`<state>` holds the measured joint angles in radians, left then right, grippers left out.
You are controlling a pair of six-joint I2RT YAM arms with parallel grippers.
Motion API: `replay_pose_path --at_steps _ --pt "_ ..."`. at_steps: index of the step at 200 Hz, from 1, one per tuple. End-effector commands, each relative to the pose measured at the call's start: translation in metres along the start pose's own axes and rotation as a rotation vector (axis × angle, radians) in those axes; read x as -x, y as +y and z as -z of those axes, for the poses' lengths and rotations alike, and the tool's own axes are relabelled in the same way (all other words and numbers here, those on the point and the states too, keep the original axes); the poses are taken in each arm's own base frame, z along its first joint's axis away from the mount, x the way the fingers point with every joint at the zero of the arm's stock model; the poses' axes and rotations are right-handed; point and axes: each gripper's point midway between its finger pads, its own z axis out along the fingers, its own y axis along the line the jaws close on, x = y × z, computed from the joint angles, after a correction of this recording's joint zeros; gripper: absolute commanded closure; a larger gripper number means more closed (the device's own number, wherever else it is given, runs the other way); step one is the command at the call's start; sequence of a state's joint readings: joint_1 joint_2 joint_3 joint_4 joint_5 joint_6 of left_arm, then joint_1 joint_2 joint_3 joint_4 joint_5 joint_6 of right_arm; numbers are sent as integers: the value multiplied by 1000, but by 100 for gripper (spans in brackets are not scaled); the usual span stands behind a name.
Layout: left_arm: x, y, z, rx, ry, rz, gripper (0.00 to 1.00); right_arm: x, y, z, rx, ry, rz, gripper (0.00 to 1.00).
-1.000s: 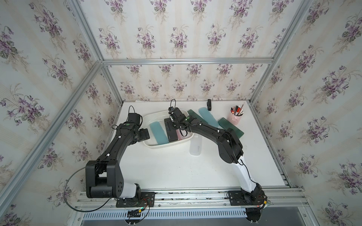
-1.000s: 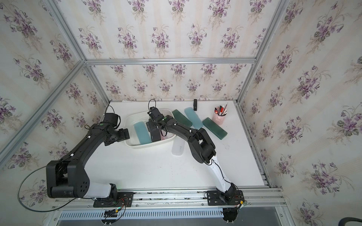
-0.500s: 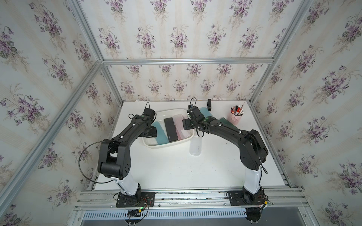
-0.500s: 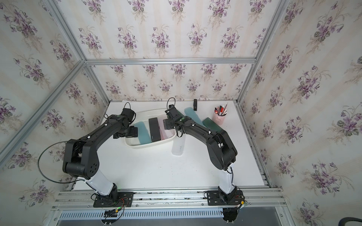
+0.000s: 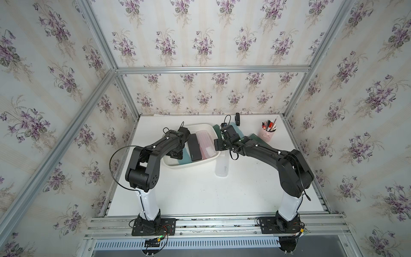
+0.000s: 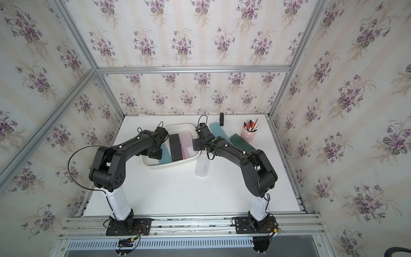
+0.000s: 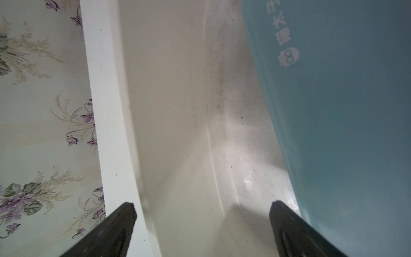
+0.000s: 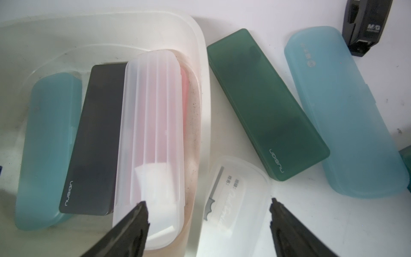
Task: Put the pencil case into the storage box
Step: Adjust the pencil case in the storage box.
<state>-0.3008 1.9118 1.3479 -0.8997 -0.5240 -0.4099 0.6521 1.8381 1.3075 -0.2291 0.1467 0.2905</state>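
My right gripper (image 8: 208,200) has its fingers spread wide. In the storage box (image 8: 203,93) I see a teal case (image 8: 49,144), black case (image 8: 93,142) and pink case (image 8: 153,124) side by side. Outside it lie a clear case (image 8: 235,200), green case (image 8: 264,104) and blue case (image 8: 347,111).

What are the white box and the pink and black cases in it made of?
The white box looks like smooth, slightly shiny plastic; light glints off its floor. The pink case seems frosted see-through plastic: shapes show inside its ridged lid. The black case looks like matt, solid plastic, probably.
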Motion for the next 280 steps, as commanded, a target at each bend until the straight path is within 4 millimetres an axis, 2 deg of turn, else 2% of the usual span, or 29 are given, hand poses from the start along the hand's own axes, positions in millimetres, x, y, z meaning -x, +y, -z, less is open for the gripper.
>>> replay_pose_path --at_steps 1,24,70,168,206,251,280 --pt "1 4 -6 64 -9 12 1 6 -4 6 -2 -29 -5 12" --pt "4 3 -10 85 -13 16 1 5 -12 11 -15 -35 -10 12" --pt "27 5 2 127 -78 15 1 3 -23 15 -29 -33 -17 12" --pt "42 -17 -1 97 -60 -13 1 -6 -31 15 -45 -22 -21 12" --pt "46 -23 10 82 -71 -7 1 -5 -40 21 -50 -31 -31 11" --pt "43 -23 36 -16 -77 71 1 -6 -42 24 -49 -36 -36 11" --pt "43 -47 48 -205 -62 162 1 -6 -42 26 -45 -39 -34 11"
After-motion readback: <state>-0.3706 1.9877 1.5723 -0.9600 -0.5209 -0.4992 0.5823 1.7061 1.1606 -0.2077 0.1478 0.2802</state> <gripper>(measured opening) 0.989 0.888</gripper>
